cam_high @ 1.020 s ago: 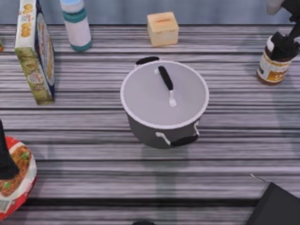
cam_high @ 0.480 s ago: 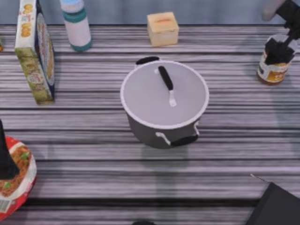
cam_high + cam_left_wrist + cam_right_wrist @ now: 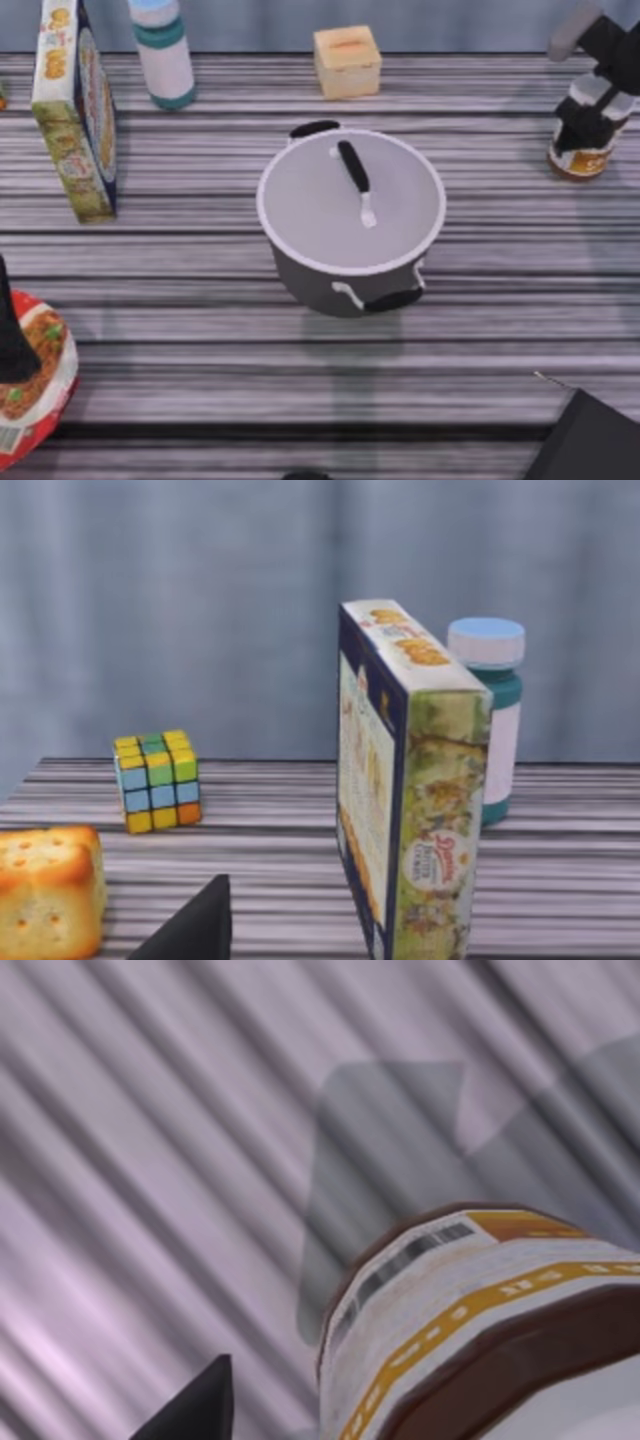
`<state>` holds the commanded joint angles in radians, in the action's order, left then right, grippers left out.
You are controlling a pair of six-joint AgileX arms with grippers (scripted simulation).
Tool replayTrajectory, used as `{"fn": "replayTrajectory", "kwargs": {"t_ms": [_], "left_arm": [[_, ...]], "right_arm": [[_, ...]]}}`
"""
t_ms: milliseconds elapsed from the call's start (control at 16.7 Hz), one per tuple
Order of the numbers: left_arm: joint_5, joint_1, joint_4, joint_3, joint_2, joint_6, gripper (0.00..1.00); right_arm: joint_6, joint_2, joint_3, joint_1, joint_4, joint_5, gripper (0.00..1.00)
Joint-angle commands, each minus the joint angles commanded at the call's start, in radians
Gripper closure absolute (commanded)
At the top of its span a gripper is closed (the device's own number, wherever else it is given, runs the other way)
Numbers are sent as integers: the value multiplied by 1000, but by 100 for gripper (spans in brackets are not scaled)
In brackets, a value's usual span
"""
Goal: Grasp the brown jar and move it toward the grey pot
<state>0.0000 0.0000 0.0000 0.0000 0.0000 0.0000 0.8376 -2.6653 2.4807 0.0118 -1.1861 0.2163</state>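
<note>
while the right gripper (image 3: pixel 592 112) sits over the brown jar (image 3: pixel 580 140) at the table's (image 3: pixel 200 300) far right, its fingers straddle the lidded top; whether they clamp it, cannot tell. grey pot (image 3: pixel 350 222) stands mid-table, lid on, well apart. left arm (image 3: pixel 12 335) parked over noodle bowl (image 3: pixel 40 400).
</note>
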Motion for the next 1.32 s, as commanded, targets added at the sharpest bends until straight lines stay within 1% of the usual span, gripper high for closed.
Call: {"fn": "replayTrajectory", "kwargs": {"t_ms": [720, 780, 1320], "left_arm": [[0, 0, 0, 0, 0, 0, 0], [0, 0, 0, 0, 0, 0, 0], [0, 0, 0, 0, 0, 0, 0]], "right_arm": [[0, 0, 0, 0, 0, 0, 98], [0, 0, 0, 0, 0, 0, 100], [-2, 4, -2, 4, 0, 0, 100]]}}
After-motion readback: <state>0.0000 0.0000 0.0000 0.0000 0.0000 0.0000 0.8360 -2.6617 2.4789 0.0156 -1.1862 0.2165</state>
